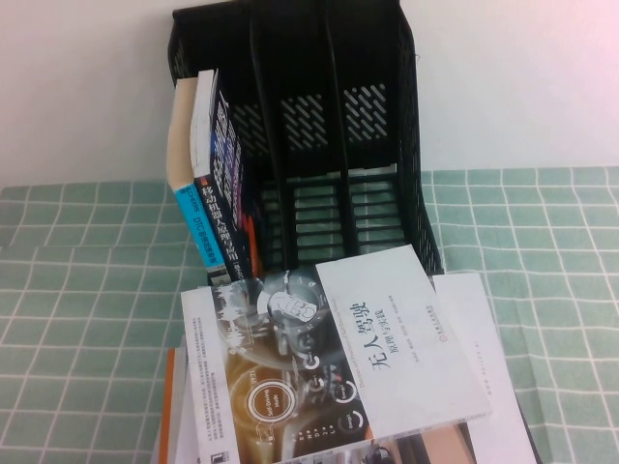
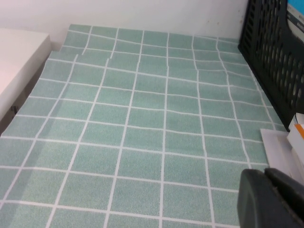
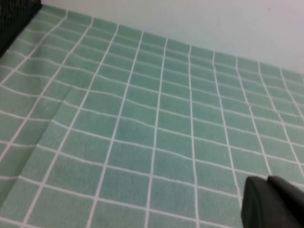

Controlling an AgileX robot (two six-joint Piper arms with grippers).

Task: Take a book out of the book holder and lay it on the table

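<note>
Green-checked table (image 2: 142,118) lies bare beside both grippers (left gripper (image 2: 273,199) fingers unclear, right gripper (image 3: 275,202) fingers pressed together).

Plain white wall (image 1: 87,87) behind, evenly lit

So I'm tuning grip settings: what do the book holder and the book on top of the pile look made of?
Book holder: looks like rigid black plastic, matte, with moulded slits. Book: paperback, smooth printed cover with slight sheen. Both pincers hang over the table's cloth.
</note>
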